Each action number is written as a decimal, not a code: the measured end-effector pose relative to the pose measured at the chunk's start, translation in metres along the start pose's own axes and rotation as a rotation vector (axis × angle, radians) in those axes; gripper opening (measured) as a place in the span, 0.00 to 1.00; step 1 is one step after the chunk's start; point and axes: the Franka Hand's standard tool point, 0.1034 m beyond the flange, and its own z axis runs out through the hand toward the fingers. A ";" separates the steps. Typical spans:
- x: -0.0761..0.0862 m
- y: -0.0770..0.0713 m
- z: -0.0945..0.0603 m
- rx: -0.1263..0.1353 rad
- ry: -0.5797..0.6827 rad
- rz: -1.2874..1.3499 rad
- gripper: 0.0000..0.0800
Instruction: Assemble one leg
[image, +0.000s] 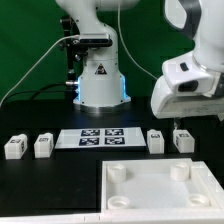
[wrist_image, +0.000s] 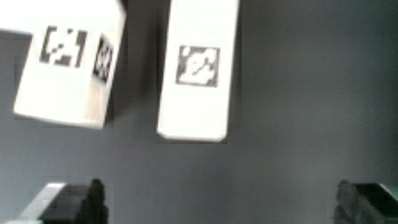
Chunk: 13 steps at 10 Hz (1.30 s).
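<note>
Four small white legs with tags stand in a row on the dark table: two at the exterior view's left (image: 14, 147) (image: 43, 146) and two at its right (image: 155, 141) (image: 183, 141). My gripper (image: 182, 124) hangs just above the right-hand pair, over the outermost leg. In the wrist view the two legs (wrist_image: 71, 70) (wrist_image: 196, 70) lie side by side ahead of my gripper (wrist_image: 222, 205). Its dark fingertips (wrist_image: 75, 200) stand wide apart with nothing between them, so it is open and empty.
The marker board (image: 100, 137) lies between the two pairs of legs. The large white square panel (image: 150, 195) with round corner sockets lies in front at the exterior view's right. The robot base (image: 100, 80) stands at the back.
</note>
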 end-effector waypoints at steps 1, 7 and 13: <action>0.002 -0.001 0.000 -0.010 -0.136 0.003 0.81; 0.003 0.001 0.018 -0.040 -0.448 -0.010 0.81; -0.005 0.001 0.062 -0.038 -0.430 -0.013 0.81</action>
